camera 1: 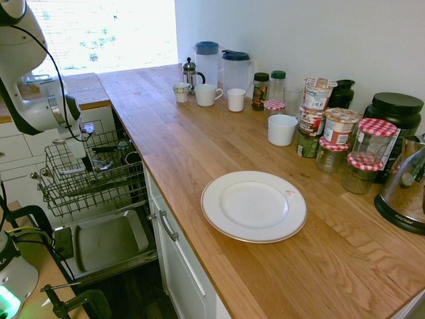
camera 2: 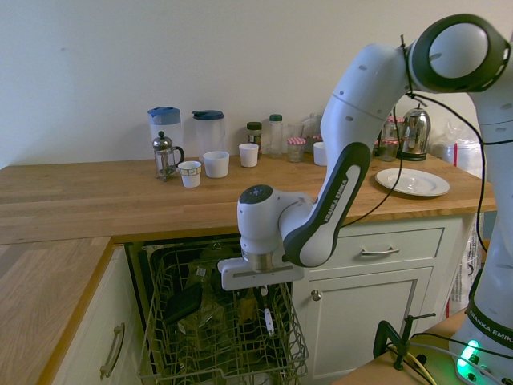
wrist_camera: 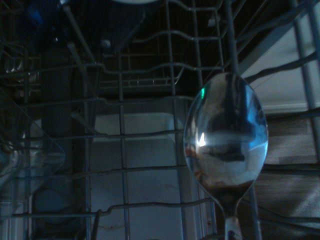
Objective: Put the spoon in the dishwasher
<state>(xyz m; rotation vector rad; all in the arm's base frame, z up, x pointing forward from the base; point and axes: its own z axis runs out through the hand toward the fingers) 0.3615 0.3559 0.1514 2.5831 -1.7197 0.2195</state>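
This is a kitchen: a wooden counter [camera 1: 179,153] runs along the wall over white cabinets [camera 2: 361,309], with an open dishwasher [camera 1: 93,189] beside them. On the counter stand mugs, a French press [camera 2: 165,156], an electric kettle [camera 2: 415,133], and food jars [camera 1: 330,154] (some with cheerful red-checked lids). A dinner plate [camera 1: 254,205] lies there too.

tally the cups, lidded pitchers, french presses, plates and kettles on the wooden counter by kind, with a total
cups: 4
lidded pitchers: 2
french presses: 1
plates: 1
kettles: 1
total: 9
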